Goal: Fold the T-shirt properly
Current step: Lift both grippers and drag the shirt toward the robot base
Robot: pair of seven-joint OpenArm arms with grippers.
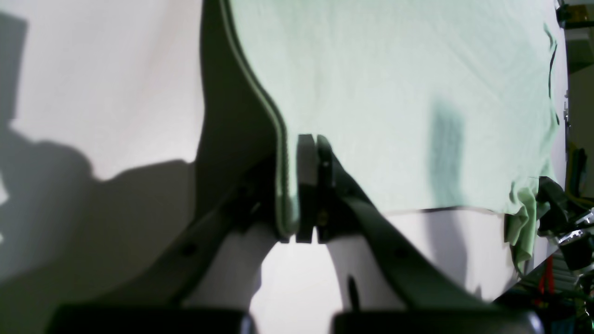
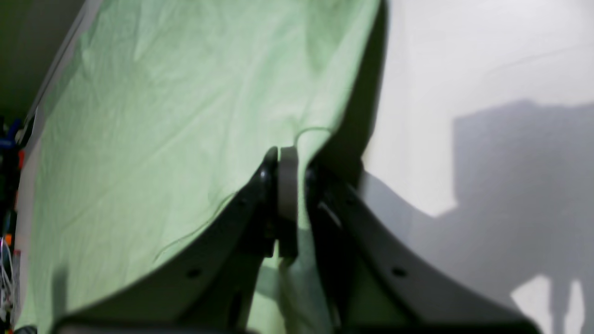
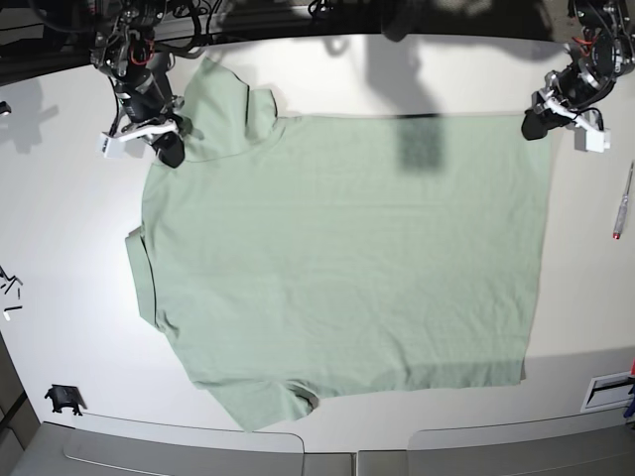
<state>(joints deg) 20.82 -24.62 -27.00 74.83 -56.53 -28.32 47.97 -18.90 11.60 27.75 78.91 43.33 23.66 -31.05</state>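
Note:
The pale sage-green T-shirt [image 3: 347, 258] lies spread flat on the white table [image 3: 60, 198], collar band [image 3: 141, 283] to the left and hem to the right. My left gripper [image 3: 533, 123] is shut on the far hem corner; in the left wrist view its closed fingers [image 1: 307, 155] pinch the stitched hem edge [image 1: 260, 88]. My right gripper [image 3: 171, 152] is shut on the shirt's edge by the far sleeve [image 3: 223, 99]; in the right wrist view [image 2: 284, 162] the fabric [image 2: 162, 130] runs between the closed fingers. The button and dark mark are not visible.
A pen-like tool [image 3: 622, 203] lies on the table right of the shirt. A small black part [image 3: 62, 399] and tiny bits [image 3: 8, 288] sit at the left edge. A white piece [image 3: 607, 390] is at the front right. The table's front edge runs just below the near sleeve [image 3: 268, 402].

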